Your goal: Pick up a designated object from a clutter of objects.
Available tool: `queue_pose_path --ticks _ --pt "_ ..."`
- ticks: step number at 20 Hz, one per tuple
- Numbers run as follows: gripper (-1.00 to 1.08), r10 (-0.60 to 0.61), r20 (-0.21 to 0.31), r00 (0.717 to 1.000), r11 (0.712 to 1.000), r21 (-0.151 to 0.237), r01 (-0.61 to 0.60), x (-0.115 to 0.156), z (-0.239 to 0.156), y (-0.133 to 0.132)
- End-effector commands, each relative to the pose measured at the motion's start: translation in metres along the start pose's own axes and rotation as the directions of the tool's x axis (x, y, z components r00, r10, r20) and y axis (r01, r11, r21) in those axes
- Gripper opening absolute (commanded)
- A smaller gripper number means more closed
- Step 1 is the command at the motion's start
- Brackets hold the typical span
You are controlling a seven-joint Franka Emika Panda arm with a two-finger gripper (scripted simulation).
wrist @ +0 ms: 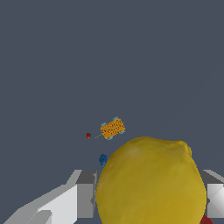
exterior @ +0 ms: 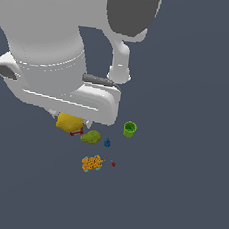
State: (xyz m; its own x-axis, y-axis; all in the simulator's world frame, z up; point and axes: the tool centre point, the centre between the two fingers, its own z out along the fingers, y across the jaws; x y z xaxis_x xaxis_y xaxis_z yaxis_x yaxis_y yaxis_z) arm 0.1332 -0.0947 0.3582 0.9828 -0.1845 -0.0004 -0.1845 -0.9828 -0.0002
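While the white arm (exterior: 58,54) fills the upper left of the exterior view, its gripper (wrist: 146,199) sits low in the wrist view with a finger (wrist: 83,194) on each side of the yellow lemon (wrist: 151,181), clasping it between them. Seen from outside, the lemon (exterior: 69,122) shows just under the hand, left of centre, beside a sliver of the red box (exterior: 76,132). Rightward lie the olive-green lump (exterior: 91,137), tiny blue piece (exterior: 107,143) and green cup (exterior: 130,129); below them sit the orange speckled lump (exterior: 92,163) and tiny red piece (exterior: 113,163)
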Motion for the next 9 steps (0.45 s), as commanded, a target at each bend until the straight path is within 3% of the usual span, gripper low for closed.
queue_pose_path --ticks 1,9 --pt "-1.00 -0.001 0.000 1.000 1.000 0.000 0.001 0.0032 -0.0068 0.0032" --pt "-1.00 0.000 0.000 1.000 1.000 0.000 0.000 0.0072 -0.0131 0.0065"
